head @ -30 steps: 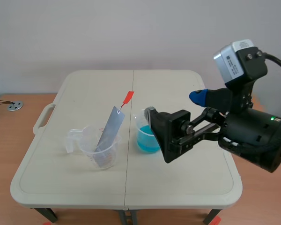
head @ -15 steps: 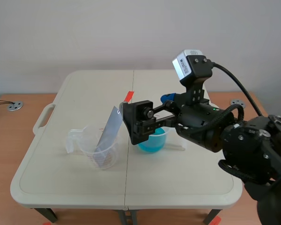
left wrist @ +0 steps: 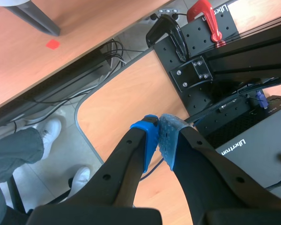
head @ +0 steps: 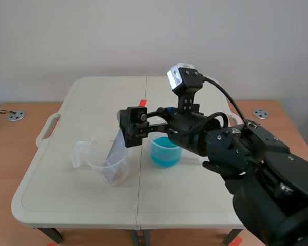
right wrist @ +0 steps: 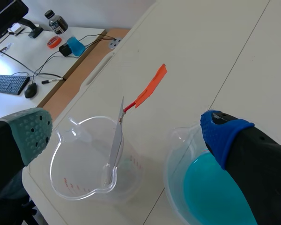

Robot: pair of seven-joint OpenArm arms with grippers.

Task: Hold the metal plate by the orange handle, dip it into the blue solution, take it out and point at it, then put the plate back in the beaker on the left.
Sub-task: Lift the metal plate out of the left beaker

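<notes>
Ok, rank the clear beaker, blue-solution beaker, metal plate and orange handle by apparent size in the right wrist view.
1. clear beaker and blue-solution beaker: alike; the latter is partly hidden and cropped.
2. metal plate, seen edge-on.
3. orange handle.

metal plate (right wrist: 116,143) leaning in clear beaker (right wrist: 75,187), orange handle (right wrist: 151,86) up | blue solution beaker (head: 163,154) just beside
</notes>
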